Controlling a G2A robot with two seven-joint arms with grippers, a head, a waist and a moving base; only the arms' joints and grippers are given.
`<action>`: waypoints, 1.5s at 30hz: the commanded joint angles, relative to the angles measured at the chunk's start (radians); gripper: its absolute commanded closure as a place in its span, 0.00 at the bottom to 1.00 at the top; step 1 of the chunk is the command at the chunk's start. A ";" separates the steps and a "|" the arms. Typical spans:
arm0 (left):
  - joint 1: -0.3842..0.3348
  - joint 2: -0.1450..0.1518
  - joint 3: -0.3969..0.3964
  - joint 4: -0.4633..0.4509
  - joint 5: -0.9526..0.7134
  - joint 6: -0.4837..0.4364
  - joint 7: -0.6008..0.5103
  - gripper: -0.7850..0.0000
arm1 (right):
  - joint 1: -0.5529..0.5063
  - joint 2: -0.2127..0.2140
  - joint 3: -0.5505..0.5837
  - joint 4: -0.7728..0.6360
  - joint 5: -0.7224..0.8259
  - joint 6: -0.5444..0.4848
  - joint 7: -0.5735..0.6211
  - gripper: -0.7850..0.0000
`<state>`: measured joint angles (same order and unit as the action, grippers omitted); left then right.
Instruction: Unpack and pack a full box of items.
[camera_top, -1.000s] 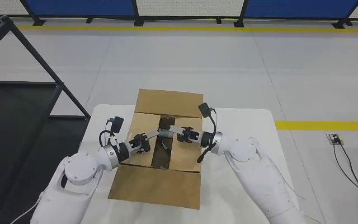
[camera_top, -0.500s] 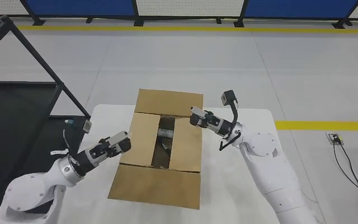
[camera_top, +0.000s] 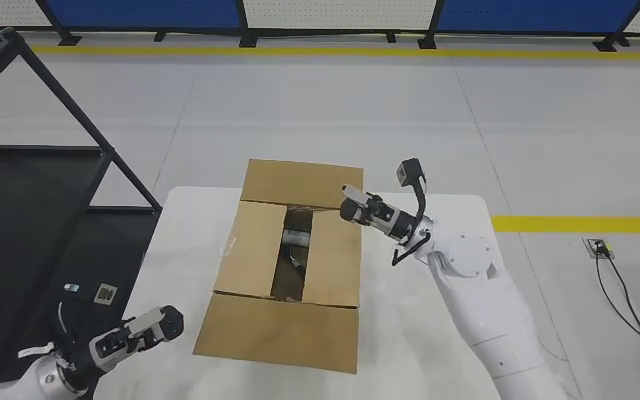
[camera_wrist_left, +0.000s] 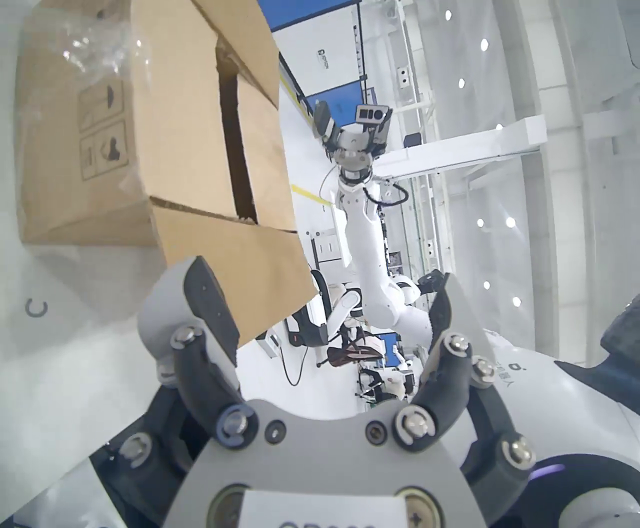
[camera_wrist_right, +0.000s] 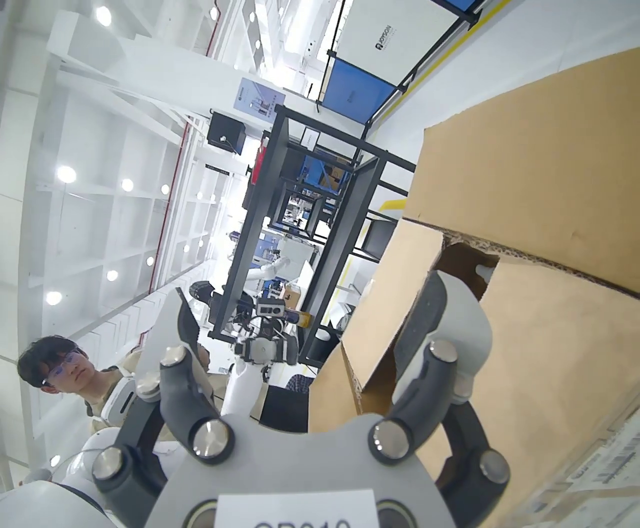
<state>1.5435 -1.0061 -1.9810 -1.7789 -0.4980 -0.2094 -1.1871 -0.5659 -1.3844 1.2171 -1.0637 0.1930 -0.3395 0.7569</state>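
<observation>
Cardboard box (camera_top: 289, 300) sits mid-counter, long axis running left to right. Far flap (camera_top: 304, 183) and near flap (camera_top: 278, 335) are folded outward and lie roughly flat. Left side flap (camera_top: 254, 250) and right side flap (camera_top: 335, 262) are folded in over the top and don't meet, which leaves a narrow gap (camera_top: 291, 262) down the middle. Through the gap: a grey cylinder (camera_top: 297, 238) at the far end and something dark beneath it, can't tell what. Crinkled clear film (camera_wrist_left: 85, 42) is on the box's outer side wall in the left wrist view. Right tool (camera_top: 347, 205) is at the box's far right corner, over the far end of the right side flap; in the right wrist view (camera_wrist_right: 307, 295) the fingers (camera_wrist_right: 440, 310) are spread wide with nothing gripped, one finger right next to the flap edge, contact can't be confirmed. Left tool (camera_top: 165, 322) is low over the near-left part of the white counter (camera_top: 185, 225), apart from the box's near left corner; in its wrist view (camera_wrist_left: 322, 280) the fingers (camera_wrist_left: 210, 300) are spread wide, empty, pointing toward the near flap.
</observation>
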 joint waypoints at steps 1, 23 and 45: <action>0.001 0.003 0.008 0.022 0.001 -0.001 -0.028 0.00 | 0.049 -0.003 0.000 0.078 -0.031 -0.001 -0.062 0.00; -0.020 0.023 0.109 0.092 0.042 -0.013 -0.123 0.00 | 0.352 -0.108 -0.154 0.721 -0.125 -0.104 -0.231 0.00; 0.011 0.026 0.122 0.040 -0.059 -0.031 -0.012 0.00 | 0.386 -0.137 -0.085 0.793 0.096 -0.303 0.008 0.00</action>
<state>1.5536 -0.9796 -1.8587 -1.7345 -0.5505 -0.2396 -1.2077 -0.1802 -1.5226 1.1280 -0.2674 0.2811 -0.6351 0.7512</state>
